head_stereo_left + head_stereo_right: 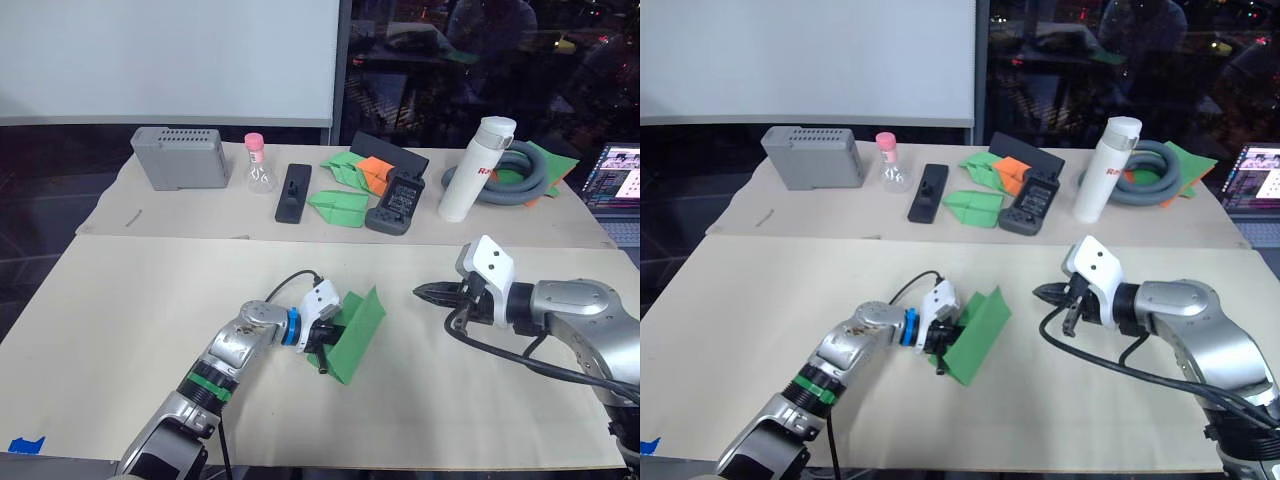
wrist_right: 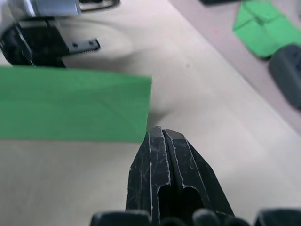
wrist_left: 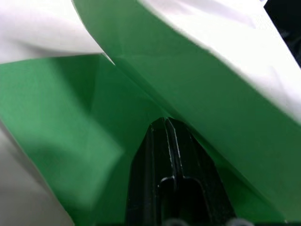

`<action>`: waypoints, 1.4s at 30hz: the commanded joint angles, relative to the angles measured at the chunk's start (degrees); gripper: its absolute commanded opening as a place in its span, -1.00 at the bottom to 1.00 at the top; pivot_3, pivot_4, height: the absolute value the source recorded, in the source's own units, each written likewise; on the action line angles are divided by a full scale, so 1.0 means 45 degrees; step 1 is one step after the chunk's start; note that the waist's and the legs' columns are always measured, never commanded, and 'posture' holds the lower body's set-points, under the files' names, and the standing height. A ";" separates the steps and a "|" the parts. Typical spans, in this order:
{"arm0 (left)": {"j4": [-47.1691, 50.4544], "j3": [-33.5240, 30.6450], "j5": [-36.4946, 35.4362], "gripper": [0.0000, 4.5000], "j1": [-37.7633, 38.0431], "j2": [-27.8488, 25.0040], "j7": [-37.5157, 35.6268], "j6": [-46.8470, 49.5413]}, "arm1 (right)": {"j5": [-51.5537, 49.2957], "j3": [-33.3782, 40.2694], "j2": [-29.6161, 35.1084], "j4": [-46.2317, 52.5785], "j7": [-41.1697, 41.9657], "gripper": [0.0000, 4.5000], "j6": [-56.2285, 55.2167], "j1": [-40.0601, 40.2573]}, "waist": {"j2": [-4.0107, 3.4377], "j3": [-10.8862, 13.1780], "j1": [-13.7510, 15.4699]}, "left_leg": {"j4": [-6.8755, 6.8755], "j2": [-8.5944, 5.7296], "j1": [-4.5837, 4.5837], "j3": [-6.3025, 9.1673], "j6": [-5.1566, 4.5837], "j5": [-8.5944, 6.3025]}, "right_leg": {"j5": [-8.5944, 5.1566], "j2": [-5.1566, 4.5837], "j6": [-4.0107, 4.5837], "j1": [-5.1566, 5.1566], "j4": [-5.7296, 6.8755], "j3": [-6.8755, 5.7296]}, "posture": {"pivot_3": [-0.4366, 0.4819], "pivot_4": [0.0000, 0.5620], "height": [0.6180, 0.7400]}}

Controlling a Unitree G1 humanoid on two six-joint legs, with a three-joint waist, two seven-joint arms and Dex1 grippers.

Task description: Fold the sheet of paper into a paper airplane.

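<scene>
Beige paper covers the counter (image 1: 120,330), with a white bottle (image 1: 476,168) at the back. Well in front of that bottle, the sheet of paper (image 1: 355,335) lies half-folded along a crease, with the left claw (image 1: 326,342) resting on it inside the fold. Seen from the left wrist, those fingers (image 3: 169,155) are pressed together against green paper. Seen from the right wrist, the right claw (image 2: 160,136) is pressed together, empty, just beside the sheet's edge. A mid-fold step is judged; next, the crease needs pressing flat.

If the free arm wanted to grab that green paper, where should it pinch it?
Probably the raised free edge of the sheet of paper, coming in from the robot's right. The left gripper only rests on the sheet inside the fold, and the right flap stands up off the table, facing the shut right gripper, which must open first.
</scene>
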State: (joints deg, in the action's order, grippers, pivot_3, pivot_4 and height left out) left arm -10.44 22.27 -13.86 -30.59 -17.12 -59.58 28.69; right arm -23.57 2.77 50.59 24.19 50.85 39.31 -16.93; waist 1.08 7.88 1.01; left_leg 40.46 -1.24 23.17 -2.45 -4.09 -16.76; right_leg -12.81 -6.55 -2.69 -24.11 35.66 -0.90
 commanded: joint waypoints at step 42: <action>0.0761 -0.0281 0.0121 -1.00 0.0294 -0.0473 -0.0669 0.0481 | 0.3281 -0.5544 -0.0522 -0.0122 -0.0016 -0.99 0.1410 -0.1028 | -0.0001 -0.0003 -0.0084 | 0.0090 0.0017 -0.0005 -0.0007 -0.0020 -0.0012 | -0.0001 0.0016 -0.0001 0.0008 0.0040 0.0005 | -0.05 -0.47 1.00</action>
State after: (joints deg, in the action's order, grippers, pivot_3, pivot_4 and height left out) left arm -8.98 21.95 -12.31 -30.14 -18.19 -61.59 29.52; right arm -10.14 -22.39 47.98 24.14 51.34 46.16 -21.74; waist 1.08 7.87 0.63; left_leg 40.87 -1.16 23.15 -2.48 -4.17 -16.81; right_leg -12.81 -6.47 -2.69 -24.09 35.85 -0.87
